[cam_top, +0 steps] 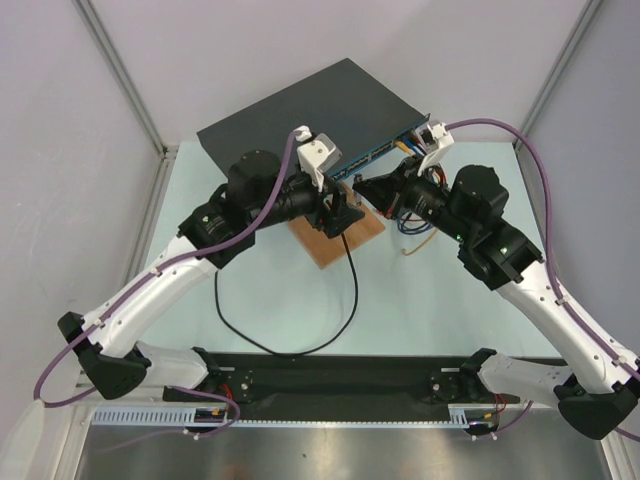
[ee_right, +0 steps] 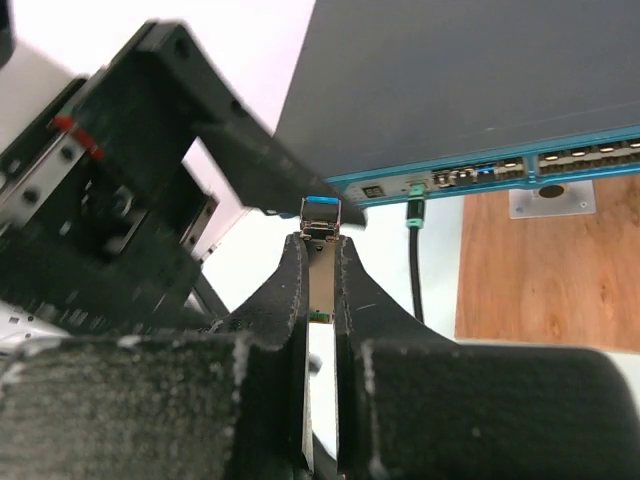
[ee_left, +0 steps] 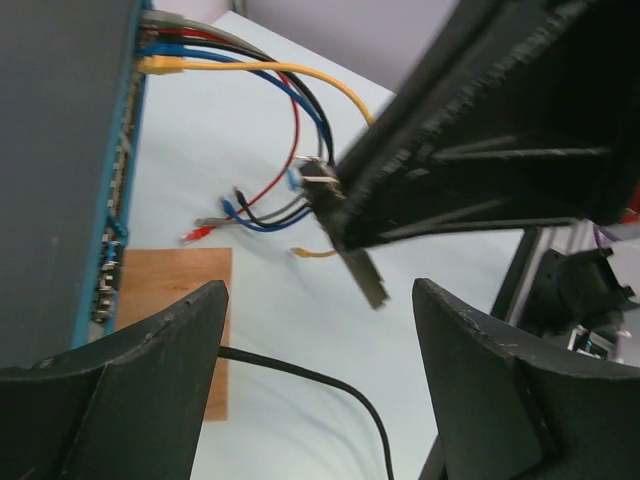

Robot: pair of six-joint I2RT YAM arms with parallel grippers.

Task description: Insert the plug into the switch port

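Note:
The switch [cam_top: 300, 105] is a flat black box at the back, its teal port face [cam_top: 385, 150] turned toward the right arm. My right gripper [ee_right: 320, 240] is shut on the plug [ee_right: 320, 275], a thin metal module with a blue tip, held a short way in front of the teal face [ee_right: 480, 175] and apart from it. In the left wrist view the plug [ee_left: 362, 275] sticks out below the right gripper's fingers [ee_left: 480, 140]. My left gripper [ee_left: 320, 330] is open and empty above the table, close beside the right gripper [cam_top: 362, 187].
A brown wooden board [cam_top: 335, 235] lies in front of the switch. A black cable [cam_top: 350, 290] runs from a port and loops across the table, passing beneath the left gripper. Coloured patch cables [ee_left: 270, 80] hang from the ports at the right end. Grey walls enclose the cell.

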